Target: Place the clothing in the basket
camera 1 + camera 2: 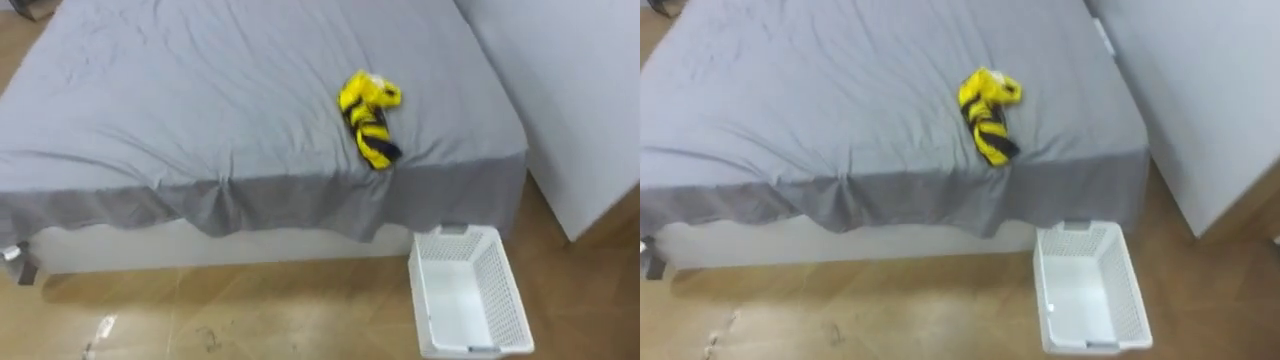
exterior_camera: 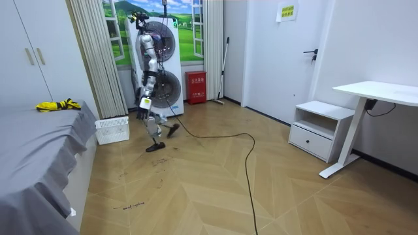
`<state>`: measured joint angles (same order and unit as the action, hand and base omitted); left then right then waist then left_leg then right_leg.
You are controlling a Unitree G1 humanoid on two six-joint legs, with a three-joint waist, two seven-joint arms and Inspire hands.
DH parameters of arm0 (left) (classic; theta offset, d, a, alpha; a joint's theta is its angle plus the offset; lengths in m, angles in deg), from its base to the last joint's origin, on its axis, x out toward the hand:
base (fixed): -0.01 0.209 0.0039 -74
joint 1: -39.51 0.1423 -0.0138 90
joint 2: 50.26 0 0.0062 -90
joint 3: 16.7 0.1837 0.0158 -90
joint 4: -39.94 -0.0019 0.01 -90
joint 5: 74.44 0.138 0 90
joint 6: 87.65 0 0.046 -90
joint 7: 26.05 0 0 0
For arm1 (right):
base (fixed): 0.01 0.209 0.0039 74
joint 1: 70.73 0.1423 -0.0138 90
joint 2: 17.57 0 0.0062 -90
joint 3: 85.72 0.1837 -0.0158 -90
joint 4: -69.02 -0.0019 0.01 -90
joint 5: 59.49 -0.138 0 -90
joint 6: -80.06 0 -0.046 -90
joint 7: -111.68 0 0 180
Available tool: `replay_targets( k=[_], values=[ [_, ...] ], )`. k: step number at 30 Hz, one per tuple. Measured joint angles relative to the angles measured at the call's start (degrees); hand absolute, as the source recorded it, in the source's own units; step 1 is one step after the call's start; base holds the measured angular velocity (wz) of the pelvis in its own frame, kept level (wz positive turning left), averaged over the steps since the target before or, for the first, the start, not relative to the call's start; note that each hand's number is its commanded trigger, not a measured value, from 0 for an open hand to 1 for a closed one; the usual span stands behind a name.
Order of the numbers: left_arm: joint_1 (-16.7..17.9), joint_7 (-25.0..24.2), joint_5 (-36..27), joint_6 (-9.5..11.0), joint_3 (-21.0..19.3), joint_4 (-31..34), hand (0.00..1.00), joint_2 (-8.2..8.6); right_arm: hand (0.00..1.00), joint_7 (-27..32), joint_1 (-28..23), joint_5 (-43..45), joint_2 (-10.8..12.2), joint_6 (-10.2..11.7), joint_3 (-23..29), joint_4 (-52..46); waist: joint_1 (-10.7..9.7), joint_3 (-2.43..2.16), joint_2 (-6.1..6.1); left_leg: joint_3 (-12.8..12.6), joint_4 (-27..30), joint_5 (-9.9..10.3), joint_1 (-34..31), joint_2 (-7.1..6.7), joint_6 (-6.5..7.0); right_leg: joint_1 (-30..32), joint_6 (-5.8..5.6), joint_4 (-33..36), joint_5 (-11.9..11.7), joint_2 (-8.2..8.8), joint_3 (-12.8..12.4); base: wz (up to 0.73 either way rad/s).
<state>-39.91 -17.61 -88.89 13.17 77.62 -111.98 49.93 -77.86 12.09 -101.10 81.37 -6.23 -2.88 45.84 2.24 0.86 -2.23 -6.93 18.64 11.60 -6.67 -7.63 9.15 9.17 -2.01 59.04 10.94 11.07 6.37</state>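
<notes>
Nearest, at lower right, the empty white basket (image 1: pixel 505 300) stands on the wood floor (image 1: pixel 300 310) just beside the corner of the grey bed (image 1: pixel 180 90), farther up the yellow-and-black clothes (image 1: pixel 368 120) lie bunched on it, and in the room view the left hand (image 2: pixel 145 103) hangs low, its grasp impossible to tell.

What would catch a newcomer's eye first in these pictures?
A yellow and black striped garment lies crumpled on the grey bed, close to its near edge. On the wooden floor, just off the bed's corner, stands an empty white basket.
</notes>
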Motion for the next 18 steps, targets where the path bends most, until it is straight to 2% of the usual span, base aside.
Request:
replay_targets(
  k=[1, 2, 3, 4, 5, 6, 7, 8, 9, 10, 11, 12, 13, 14, 15, 16, 17, 18],
  values=[
    [-0.6, 0.0, 1.4, 0.1, 0.3, 0.1, 0.00, 0.02, 0.00, 0.0, 0.5, -0.3, 0.0, 0.1, 0.1, -1.6, -0.6, -0.06, 0.78, 1.4, -0.4, 0.6, 1.5, 0.39, 0.07, 4.0, 0.92, -2.8, 3.0, -1.87, 1.6, 0.52],
    [-1.2, 0.0, 1.9, 0.1, 1.2, 0.0, 0.00, 0.13, 0.00, 0.0, 0.9, 0.0, 0.0, 0.1, 0.2, -3.1, -0.8, 0.05, 0.94, 2.5, -0.9, 1.6, 3.0, 0.81, -0.03, 7.3, 1.13, -9.2, 4.6, -4.13, 2.4, 0.48],
    [-1.3, 0.0, 2.3, 0.1, 1.6, 0.0, 0.00, 0.27, 0.00, 0.0, 1.3, 0.1, 0.0, 0.1, 0.2, -3.5, -0.8, 0.11, 1.01, 3.2, -1.3, 2.0, 3.8, 0.98, -0.07, 8.5, 1.28, -13.5, 4.6, -5.14, 2.7, 0.48],
    [-1.5, 0.0, 2.8, 0.0, 2.9, 0.1, 0.00, 0.63, 0.00, 0.0, 1.5, 0.1, 0.0, 0.3, 0.3, -4.7, -1.5, 0.15, 1.35, 4.7, -1.9, 2.9, 5.6, 1.32, -0.24, 9.9, 1.52, -23.6, 3.9, -6.79, 3.3, 0.48],
    [-1.7, -0.2, 2.9, -0.1, 4.3, 0.1, 0.00, 0.95, 0.00, 0.0, 1.9, 0.0, 0.1, 0.9, 0.4, -5.1, -1.6, 0.23, 1.71, 5.7, -3.0, 3.8, 7.7, 1.65, -0.39, 10.2, 1.95, -34.3, 1.1, -8.32, 3.2, 0.43],
    [-1.7, -0.2, 2.9, -0.4, 5.0, 0.1, 0.00, 1.11, 0.00, 0.1, 2.2, 0.1, 0.1, 1.2, 0.4, -5.2, -1.5, 0.26, 2.16, 6.1, -3.5, 4.3, 9.0, 1.95, -0.54, 10.3, 2.15, -37.8, -1.7, -8.92, 3.5, 0.31],
    [-1.6, -0.2, 2.9, -0.8, 5.5, 0.0, 0.00, 1.43, 0.00, 0.2, 2.6, 0.2, 0.1, 1.9, 0.5, -5.3, -1.3, 0.19, 2.98, 7.3, -4.8, 5.2, 11.7, 2.62, -0.82, 9.8, 2.28, -43.9, -6.0, -9.86, 4.5, 0.26],
    [-1.8, -0.2, 3.1, -0.9, 5.7, 0.0, 0.00, 1.46, 0.00, 0.2, 2.9, 0.7, 0.2, 2.6, 0.5, -5.7, -1.6, -0.07, 3.17, 8.2, -6.0, 5.8, 14.0, 2.98, -1.26, 9.3, 3.86, -47.7, -10.5, -10.47, 5.3, 0.28],
    [-2.0, -0.2, 3.3, -0.9, 5.9, 0.0, 0.00, 1.31, 0.00, 0.4, 3.0, 1.1, 0.2, 2.7, 0.7, -6.5, -1.6, -0.12, 3.22, 8.7, -6.2, 6.1, 14.6, 3.13, -1.43, 9.2, 5.23, -48.4, -12.6, -10.56, 5.1, 0.20],
    [-2.2, -0.2, 3.5, -0.9, 6.1, 0.0, 0.00, 1.10, 0.00, 0.9, 3.0, 1.8, 0.2, 2.8, 1.0, -9.1, -1.3, -0.42, 3.44, 9.1, -5.8, 7.2, 15.0, 3.92, -2.49, 9.1, 6.96, -48.0, -15.3, -11.58, 4.9, 0.00],
    [-2.0, -0.2, 4.2, -0.9, 6.0, 0.0, 0.00, 1.07, 0.00, 1.4, 3.2, 2.4, 0.3, 3.3, 1.2, -11.4, -1.0, -0.65, 4.51, 9.0, -4.9, 8.4, 15.4, 5.36, -4.42, 8.4, 7.60, -46.9, -15.4, -12.72, 5.6, -0.09],
    [-1.8, -0.2, 4.2, -0.9, 6.0, -0.1, 0.00, 1.07, 0.00, 1.5, 3.3, 2.7, 0.2, 3.4, 1.3, -12.5, -0.9, -0.61, 5.28, 8.9, -4.2, 8.9, 15.5, 6.41, -5.63, 7.8, 8.02, -45.8, -15.0, -13.45, 6.4, -0.11],
    [-0.9, -0.2, 4.2, -0.9, 5.9, 0.0, 0.00, 0.78, 0.00, 1.9, 3.3, 2.8, 0.3, 3.8, 1.1, -14.6, -1.0, -0.58, 5.86, 7.9, -2.1, 9.1, 16.0, 7.89, -8.52, 6.9, 8.64, -43.6, -12.4, -14.04, 7.8, 0.06],
    [-0.8, -0.2, 4.3, -0.9, 5.7, 0.3, 0.00, 0.52, 0.00, 2.5, 3.2, 2.7, 0.2, 3.8, 1.0, -16.3, -1.1, -0.39, 5.55, 5.7, 1.8, 8.0, 16.1, 8.73, -10.75, 5.7, 8.87, -41.1, -10.1, -14.14, 8.2, 0.16],
    [-0.6, -0.2, 4.9, -0.9, 5.0, 0.7, 0.00, 0.59, 0.00, 2.7, 3.2, 2.6, 0.2, 3.8, 1.1, -17.2, -1.2, -0.33, 5.33, 4.4, 4.6, 7.2, 15.7, 9.16, -11.98, 4.7, 8.93, -40.5, -9.0, -14.18, 8.5, 0.19],
    [0.2, -0.2, 5.4, -0.7, 4.1, 2.1, 0.00, 0.61, 0.00, 2.9, 3.2, 2.4, 0.1, 4.0, 1.1, -18.8, -1.6, -0.33, 4.99, 2.5, 10.8, 5.1, 14.4, 10.18, -13.42, 2.2, 8.92, -40.7, -7.2, -14.43, 8.9, 0.11],
    [0.9, -0.2, 5.4, -0.4, 3.7, 2.5, 0.00, 0.58, 0.00, 3.1, 3.3, 2.0, 0.1, 4.6, 0.7, -19.9, -1.9, -0.48, 4.64, 2.0, 17.6, 1.9, 12.7, 10.69, -13.41, -1.1, 8.71, -42.6, -5.6, -14.84, 9.0, 0.07],
    [1.1, -0.2, 5.3, -0.4, 3.7, 2.5, 0.00, 0.61, 0.00, 3.1, 3.4, 1.7, 0.1, 4.9, 0.6, -20.3, -2.1, -0.49, 4.55, 2.1, 21.3, -0.1, 11.6, 11.35, -13.50, -2.8, 8.70, -43.9, -5.1, -15.08, 9.1, 0.14]
  ],
)
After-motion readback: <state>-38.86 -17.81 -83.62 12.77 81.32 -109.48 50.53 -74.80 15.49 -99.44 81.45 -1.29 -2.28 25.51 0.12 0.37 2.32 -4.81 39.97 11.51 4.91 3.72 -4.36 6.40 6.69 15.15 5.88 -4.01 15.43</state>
